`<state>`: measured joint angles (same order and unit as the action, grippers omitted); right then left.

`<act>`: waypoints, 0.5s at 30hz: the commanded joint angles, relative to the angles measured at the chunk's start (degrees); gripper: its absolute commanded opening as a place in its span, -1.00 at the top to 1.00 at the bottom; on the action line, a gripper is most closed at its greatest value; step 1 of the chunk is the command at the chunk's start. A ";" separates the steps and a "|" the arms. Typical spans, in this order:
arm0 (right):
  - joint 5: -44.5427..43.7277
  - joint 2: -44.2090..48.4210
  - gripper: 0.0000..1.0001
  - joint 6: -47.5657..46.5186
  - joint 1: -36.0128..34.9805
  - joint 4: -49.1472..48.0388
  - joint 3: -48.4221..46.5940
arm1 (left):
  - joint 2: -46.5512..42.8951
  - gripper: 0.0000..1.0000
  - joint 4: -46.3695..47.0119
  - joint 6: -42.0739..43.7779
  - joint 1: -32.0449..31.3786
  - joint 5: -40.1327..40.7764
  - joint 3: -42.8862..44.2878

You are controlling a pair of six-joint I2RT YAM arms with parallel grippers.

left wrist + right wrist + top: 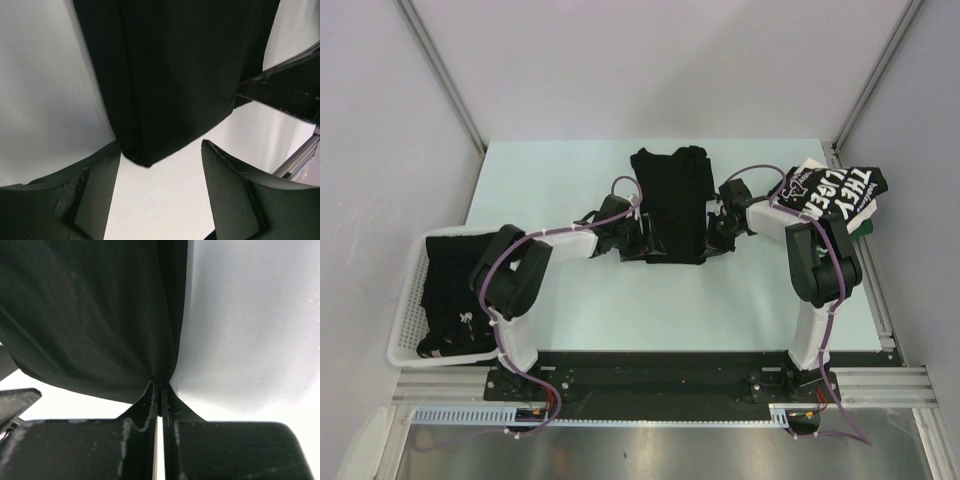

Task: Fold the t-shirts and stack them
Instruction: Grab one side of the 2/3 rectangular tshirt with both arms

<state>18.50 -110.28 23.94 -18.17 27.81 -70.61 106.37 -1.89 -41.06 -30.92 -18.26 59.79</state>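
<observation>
A black t-shirt point(670, 200), folded into a long strip, lies on the middle of the table. My left gripper point(642, 240) is open at the strip's near left corner; in the left wrist view point(160, 170) the corner of the black t-shirt point(170, 75) lies just ahead of the spread jaws, untouched. My right gripper point(712, 240) is shut on the strip's near right edge; the right wrist view point(161, 390) shows the black t-shirt's cloth point(90, 315) pinched between the jaws. A t-shirt with big white lettering point(835, 192) lies folded on a stack at the right. More black t-shirts point(450, 290) fill the basket.
A white mesh basket point(405, 320) stands at the table's left edge. The pale table point(560, 180) ends at metal rails on the right point(875, 300) and at the arm bases in front. Purple cables loop over both arms.
</observation>
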 commanded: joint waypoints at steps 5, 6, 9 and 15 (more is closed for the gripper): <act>1.45 0.86 1.00 -0.48 -0.46 2.25 0.74 | 3.67 -0.03 1.19 0.36 -0.20 0.07 2.26; 1.54 0.77 1.00 -0.39 -0.46 2.25 0.74 | 3.76 0.22 1.10 0.28 -0.20 -0.02 2.26; 1.98 0.68 1.00 -0.13 -0.28 1.89 0.74 | 3.76 0.59 0.49 0.36 -0.20 -0.20 2.17; 2.50 1.82 1.00 0.23 -0.28 2.94 0.74 | 1.92 0.83 -3.02 2.47 -0.20 0.42 1.21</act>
<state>19.68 -110.26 23.99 -18.20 28.03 -70.43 109.82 -1.15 -40.91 -30.89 -18.22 61.43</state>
